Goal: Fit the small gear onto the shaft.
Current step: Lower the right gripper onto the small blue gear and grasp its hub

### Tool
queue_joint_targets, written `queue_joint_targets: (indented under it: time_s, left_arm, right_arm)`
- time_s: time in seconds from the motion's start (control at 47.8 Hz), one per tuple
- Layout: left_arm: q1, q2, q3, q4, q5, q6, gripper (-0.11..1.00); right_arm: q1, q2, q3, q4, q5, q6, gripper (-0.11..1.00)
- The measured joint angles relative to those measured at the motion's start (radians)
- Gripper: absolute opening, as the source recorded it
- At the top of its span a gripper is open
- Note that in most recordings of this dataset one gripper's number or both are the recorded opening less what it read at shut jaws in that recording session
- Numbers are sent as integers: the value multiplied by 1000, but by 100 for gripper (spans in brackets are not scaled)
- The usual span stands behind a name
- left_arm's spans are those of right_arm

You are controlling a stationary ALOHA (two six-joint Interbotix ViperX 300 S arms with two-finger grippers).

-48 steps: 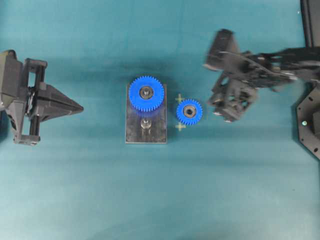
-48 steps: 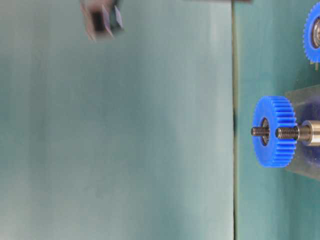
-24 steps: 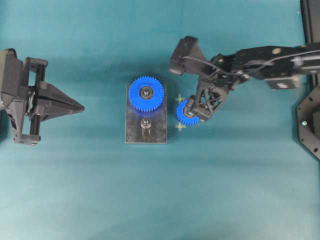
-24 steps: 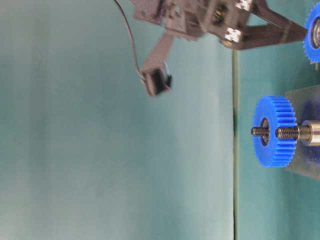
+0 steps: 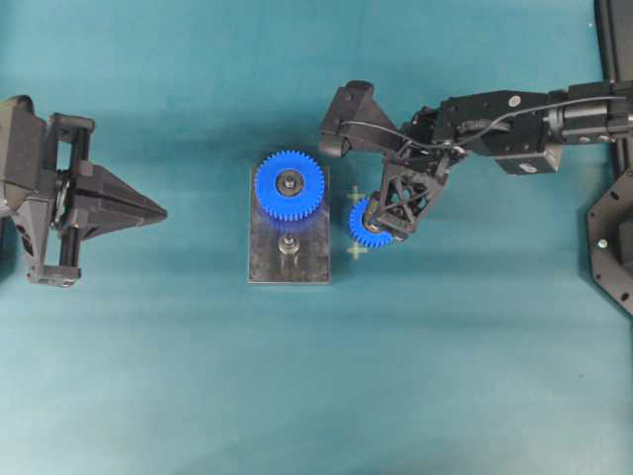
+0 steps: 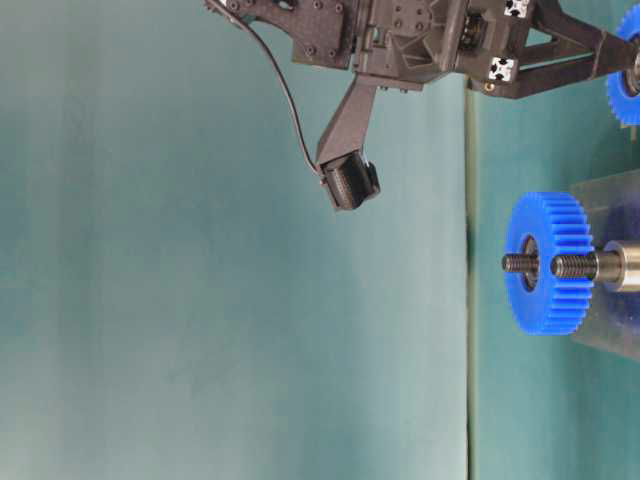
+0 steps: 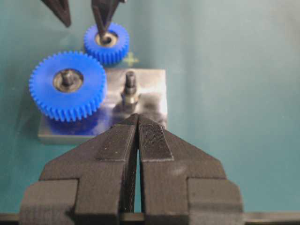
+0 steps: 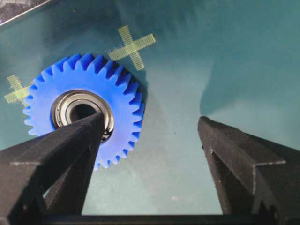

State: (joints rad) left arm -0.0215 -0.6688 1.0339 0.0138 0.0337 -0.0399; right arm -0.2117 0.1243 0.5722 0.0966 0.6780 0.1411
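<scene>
Descending onto the small bright blue plastic toothed gear, the right gripper has come from off to the side, jaws wide apart, one fingertip over the gear's hub, the other over bare mat. Gear not yet gripped; the silvery metal shaft stands just beyond it on the dark plate, with the large blue gear close beside it. Left gripper sits well apart, jaws pressed together.

You see the small gear, bright blue with a silver bearing ring, lying flat just right of the dark plate; the shaft stands upright there, bare.
</scene>
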Motion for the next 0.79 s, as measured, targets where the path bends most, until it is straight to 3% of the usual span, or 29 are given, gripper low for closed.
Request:
queue_joint_targets:
  time_s: [0.794]
  left_arm:
    - [0,2,0,-2,0,-5,0]
  right_arm:
    - [17,63,-51,25,54,0,84]
